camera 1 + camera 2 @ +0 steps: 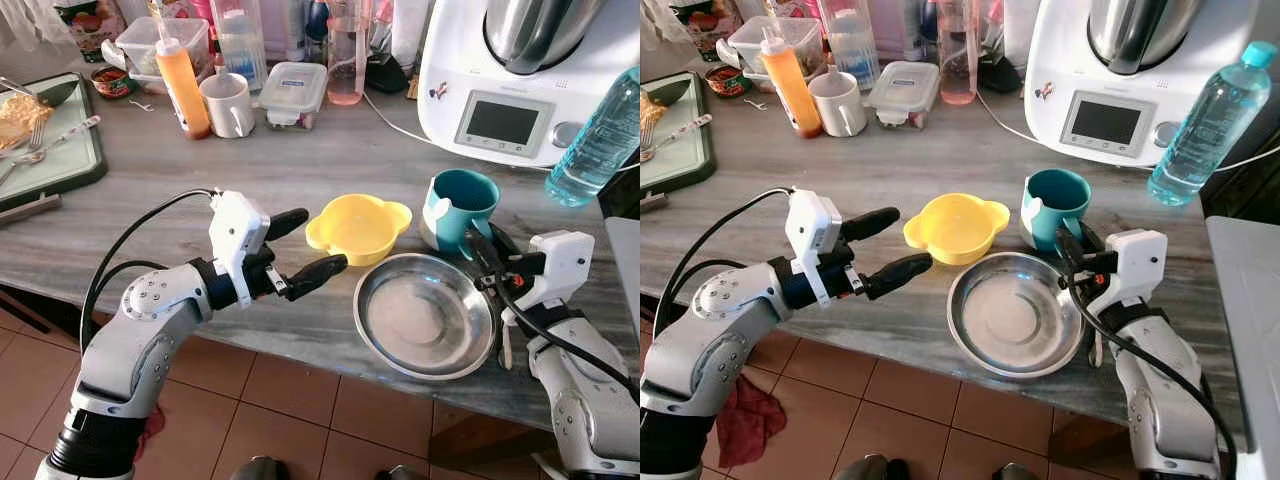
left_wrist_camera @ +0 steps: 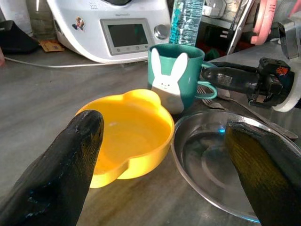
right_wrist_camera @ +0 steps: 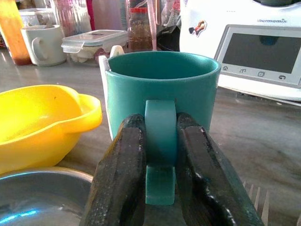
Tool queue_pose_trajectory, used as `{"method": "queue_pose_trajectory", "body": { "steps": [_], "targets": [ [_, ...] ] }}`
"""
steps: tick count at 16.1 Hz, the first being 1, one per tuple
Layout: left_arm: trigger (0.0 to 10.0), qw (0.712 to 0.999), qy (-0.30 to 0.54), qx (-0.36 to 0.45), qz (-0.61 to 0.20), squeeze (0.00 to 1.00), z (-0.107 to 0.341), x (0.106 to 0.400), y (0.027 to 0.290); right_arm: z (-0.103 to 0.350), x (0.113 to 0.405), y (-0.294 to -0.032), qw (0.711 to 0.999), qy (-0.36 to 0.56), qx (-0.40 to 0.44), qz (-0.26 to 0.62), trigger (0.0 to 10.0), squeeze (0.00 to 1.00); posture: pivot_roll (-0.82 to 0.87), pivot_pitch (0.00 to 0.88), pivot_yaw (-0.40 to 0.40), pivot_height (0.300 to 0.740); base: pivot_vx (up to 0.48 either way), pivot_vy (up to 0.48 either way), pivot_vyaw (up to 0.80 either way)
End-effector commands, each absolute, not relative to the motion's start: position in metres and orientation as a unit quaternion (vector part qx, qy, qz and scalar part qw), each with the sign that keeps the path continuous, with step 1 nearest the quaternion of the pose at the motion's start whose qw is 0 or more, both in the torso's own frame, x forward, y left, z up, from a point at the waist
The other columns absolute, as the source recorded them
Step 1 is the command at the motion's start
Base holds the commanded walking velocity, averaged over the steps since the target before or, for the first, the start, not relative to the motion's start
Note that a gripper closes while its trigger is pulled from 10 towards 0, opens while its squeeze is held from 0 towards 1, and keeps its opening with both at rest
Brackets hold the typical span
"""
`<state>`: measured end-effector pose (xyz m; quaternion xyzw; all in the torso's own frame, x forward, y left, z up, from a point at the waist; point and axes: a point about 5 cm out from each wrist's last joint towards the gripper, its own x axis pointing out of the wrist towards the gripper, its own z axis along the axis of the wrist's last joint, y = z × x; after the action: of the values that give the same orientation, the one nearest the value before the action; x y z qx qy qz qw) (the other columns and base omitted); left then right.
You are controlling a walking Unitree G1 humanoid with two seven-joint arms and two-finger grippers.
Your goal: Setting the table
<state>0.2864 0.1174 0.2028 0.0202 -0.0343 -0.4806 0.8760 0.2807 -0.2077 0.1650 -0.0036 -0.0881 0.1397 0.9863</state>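
Right arm: bent up from below the counter edge, forearm rising toward the teal mug [image 1: 459, 208], white wrist block just beside the steel bowl [image 1: 425, 315].
Right gripper [image 3: 160, 155]: fingers nearly together, pinching the teal mug's handle from both sides; the handle sits between them, touching both.
Left arm: elbow low in front of the counter, forearm reaching level over the counter edge, a black cable looping back from the wrist.
Left gripper [image 1: 303, 248]: fingers spread wide, holding nothing; one finger lies just beside the yellow bowl [image 1: 358, 227], the other points toward the steel bowl's rim. Neither touches.
Teal mug: one, upright on the grey marble counter [image 1: 300, 160], a white rabbit figure on its side, touching or just beside the steel bowl's far rim.
Yellow bowl: one, eared, empty, just beside the teal mug, on the side toward the robot's left.
Steel bowl: one, empty, nearest the counter edge, in front of the teal mug.
Forks [image 2: 221, 101]: two, one lying to the right of the steel bowl near the teal mug's handle, the other on the tray at the left.
Kitchen machine [image 1: 520, 80]: one, white with a screen, behind the teal mug.
Water bottle [image 1: 605, 140]: one, clear blue, standing upright beside the kitchen machine.
White mug [image 1: 228, 104]: one, well apart from the teal mug, at the back.
Sauce bottle [image 1: 182, 88]: one, orange, just beside the white mug.
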Motion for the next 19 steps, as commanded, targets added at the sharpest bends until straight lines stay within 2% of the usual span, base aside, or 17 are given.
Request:
{"method": "queue_pose_trajectory", "body": {
  "steps": [1,13,19],
  "targets": [
    [10.0,0.874,-0.032,0.026,-0.484,0.0,0.203,0.283,0.118,0.162,0.28,-0.209,0.987,-0.087,-0.009,0.137,10.0,1.0,0.09,0.195,0.03,0.714,0.0,0.0,0.0],
    [10.0,0.872,-0.031,0.026,-0.487,0.0,0.204,0.284,0.116,0.171,0.275,-0.208,0.985,-0.108,-0.021,0.132,10.0,1.0,0.09,0.196,0.037,0.714,0.0,0.0,0.0],
    [10.0,0.872,-0.03,0.024,-0.488,0.0,0.203,0.284,0.115,0.183,0.268,-0.198,0.981,-0.128,-0.023,0.143,10.0,1.0,0.08,0.191,0.035,0.714,0.0,0.0,0.0]
  ]
}}
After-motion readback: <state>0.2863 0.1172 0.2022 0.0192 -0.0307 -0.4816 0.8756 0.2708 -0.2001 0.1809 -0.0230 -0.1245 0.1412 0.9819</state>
